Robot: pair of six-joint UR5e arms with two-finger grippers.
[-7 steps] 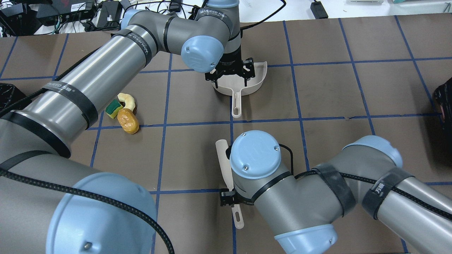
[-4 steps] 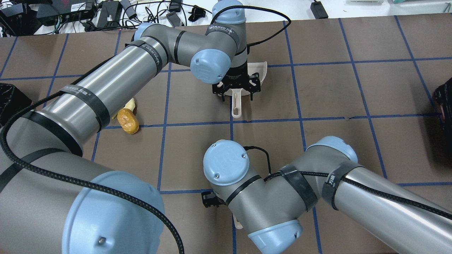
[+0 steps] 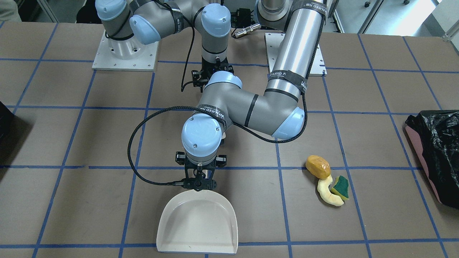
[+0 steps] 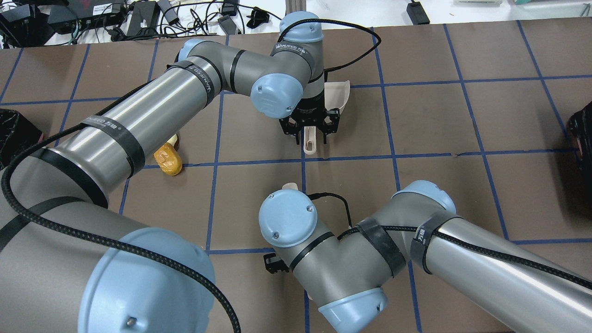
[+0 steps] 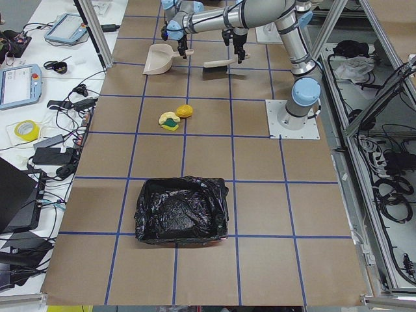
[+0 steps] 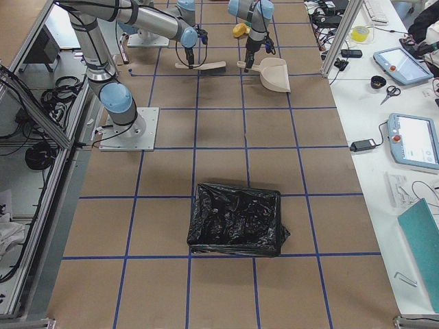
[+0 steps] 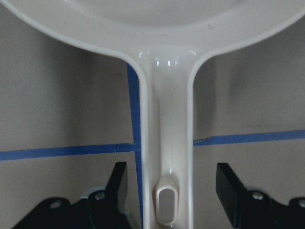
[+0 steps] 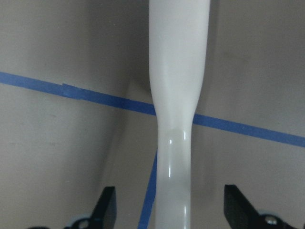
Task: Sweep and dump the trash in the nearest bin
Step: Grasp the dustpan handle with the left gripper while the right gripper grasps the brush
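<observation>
The left tool (image 7: 172,187) hangs low over the handle (image 7: 167,138) of the cream dustpan (image 3: 197,224). Its two fingers are spread wide, one on each side of the handle with a clear gap at both, so it grips nothing. The dustpan lies flat on the brown tabletop (image 3: 71,143), its pan spreading out ahead of this tool, away from the robot. The right tool (image 8: 172,210) is parted just as wide, straddling the neck of the white brush (image 8: 178,71) without touching it, and it holds nothing.

The trash lies well off to the left tool's left. The yellow-orange lump (image 3: 317,166) sits just beside the pale crescent (image 3: 328,193), and the sponge wedge (image 3: 340,187) is tucked against the crescent's curve. Farther out on that same side stands the bin (image 3: 417,148), pink-walled and lined with a crinkled black bag.
</observation>
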